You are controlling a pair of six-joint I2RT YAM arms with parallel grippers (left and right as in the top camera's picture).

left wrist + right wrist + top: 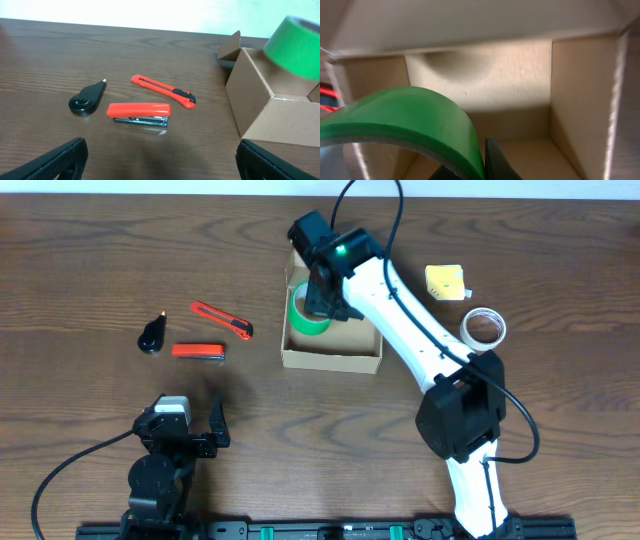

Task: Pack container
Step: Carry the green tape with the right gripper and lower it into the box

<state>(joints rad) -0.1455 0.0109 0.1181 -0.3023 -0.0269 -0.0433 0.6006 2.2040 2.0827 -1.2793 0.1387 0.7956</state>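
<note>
Right now my right pincer (322,298) is clamped on a green roll of tape (304,315), and the plain tan rectangular cardboard box (331,362) sits directly beneath it. The box floor looks bare, so I judge packing barely begun. Its flap stands open. My left pincer (187,428) rests with fingers apart, and the red stapler (139,113) ahead of it is unpacked.

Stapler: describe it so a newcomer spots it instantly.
Left of the cardboard box lie three small items. The stapler is the middle one, right of the black teardrop-shaped object. Red like the box cutter, but shorter, chunkier, with a metal base.
</note>
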